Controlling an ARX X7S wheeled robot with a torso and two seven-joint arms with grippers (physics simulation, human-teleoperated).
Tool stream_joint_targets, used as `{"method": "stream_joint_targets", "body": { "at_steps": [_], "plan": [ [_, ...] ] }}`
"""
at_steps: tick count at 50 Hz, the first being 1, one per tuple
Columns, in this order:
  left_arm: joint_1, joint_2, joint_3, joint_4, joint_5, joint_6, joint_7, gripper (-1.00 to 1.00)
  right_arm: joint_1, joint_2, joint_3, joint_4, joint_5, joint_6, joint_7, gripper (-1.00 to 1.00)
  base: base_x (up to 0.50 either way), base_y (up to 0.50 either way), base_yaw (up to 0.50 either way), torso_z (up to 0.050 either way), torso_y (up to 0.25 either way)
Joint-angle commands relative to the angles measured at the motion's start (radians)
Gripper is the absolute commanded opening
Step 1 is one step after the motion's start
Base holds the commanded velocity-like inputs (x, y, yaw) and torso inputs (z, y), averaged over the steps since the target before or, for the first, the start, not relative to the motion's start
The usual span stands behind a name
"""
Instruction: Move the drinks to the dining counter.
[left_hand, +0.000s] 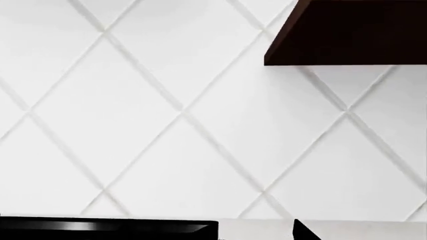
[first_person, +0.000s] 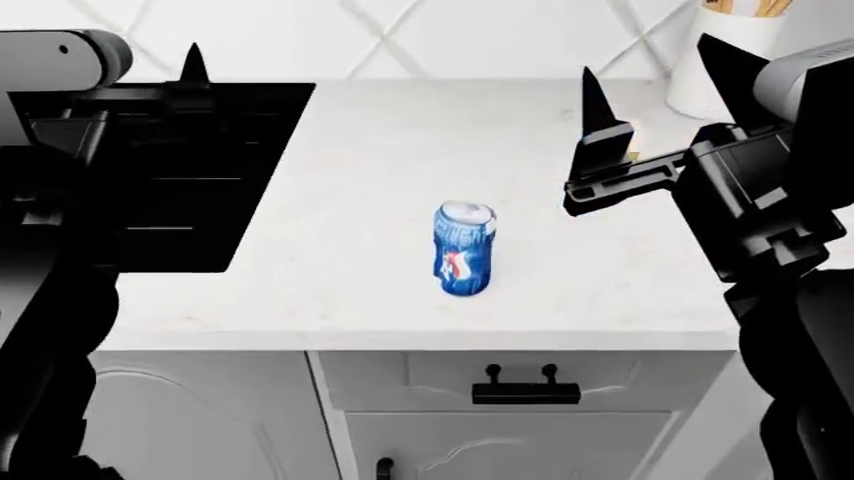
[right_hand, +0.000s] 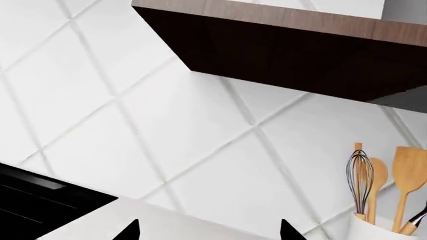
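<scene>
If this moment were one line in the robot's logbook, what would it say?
soda can: upright on marble top, untouched | right gripper: raised, open | left gripper: raised over cooktop | coffee cup: unseen

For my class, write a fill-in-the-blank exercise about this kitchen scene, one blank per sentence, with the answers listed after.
1. The soda can standing on the white countertop is mainly ____ in colour.
2. The soda can stands ____, not on its side.
3. The utensil holder holds wooden spoons and a wire ____.
4. The black cooktop lies on the robot's ____ side of the can.

Missing words: blue; upright; whisk; left
</scene>
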Motion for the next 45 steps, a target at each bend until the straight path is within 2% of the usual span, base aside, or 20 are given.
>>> {"method": "stream_joint_targets", "body": {
  "at_steps": [1, 14, 21, 28, 31, 36, 40, 42, 45],
  "plan": [
    [-0.018, -0.012, -0.017, 0.02, -0.015, -0.032, -0.006, 1.0, 0.012, 0.003, 0.005, -0.009, 0.018, 0.01, -0.01, 1.0, 0.41, -0.45, 0.0, 0.0, 0.0],
    [0.005, -0.015, -0.043, 0.044, -0.041, -0.038, 0.003, 1.0, -0.005, 0.011, -0.012, -0.009, 0.02, 0.017, -0.001, 1.0, 0.42, -0.4, 0.0, 0.0, 0.0],
    [0.022, -0.019, -0.065, 0.06, -0.055, -0.042, 0.008, 1.0, 0.011, 0.031, -0.05, -0.008, 0.009, 0.065, 0.019, 1.0, 0.06, -0.01, 0.0, 0.0, 0.0],
    [0.024, -0.022, -0.066, 0.063, -0.058, -0.046, 0.004, 1.0, 0.001, 0.01, -0.016, -0.003, 0.023, 0.057, 0.017, 1.0, 0.41, 0.13, 0.0, 0.0, 0.0],
    [0.026, -0.029, -0.055, 0.06, -0.063, -0.059, 0.009, 1.0, 0.016, -0.005, 0.018, 0.007, 0.033, 0.111, 0.026, 1.0, 0.0, 0.0, 0.0, 0.0, 0.0],
    [0.038, -0.038, -0.028, 0.077, -0.089, -0.093, 0.031, 1.0, 0.006, -0.017, 0.025, 0.051, 0.03, 0.101, 0.032, 1.0, 0.0, 0.0, 0.0, 0.0, 0.0],
    [0.063, -0.069, 0.055, 0.025, -0.104, -0.118, 0.082, 1.0, 0.034, -0.034, 0.054, 0.072, 0.063, 0.261, 0.027, 1.0, 0.0, 0.0, 0.0, 0.0, 0.0],
    [0.051, -0.066, 0.048, 0.045, -0.146, -0.181, 0.101, 1.0, 0.051, -0.055, 0.091, 0.106, 0.072, 0.367, 0.037, 1.0, 0.0, 0.0, 0.0, 0.0, 0.0],
    [0.043, -0.073, 0.061, 0.058, -0.153, -0.208, 0.099, 1.0, 0.033, -0.036, 0.075, 0.142, 0.15, 0.376, 0.1, 1.0, 0.0, 0.0, 0.0, 0.0, 0.0]
  ]
}}
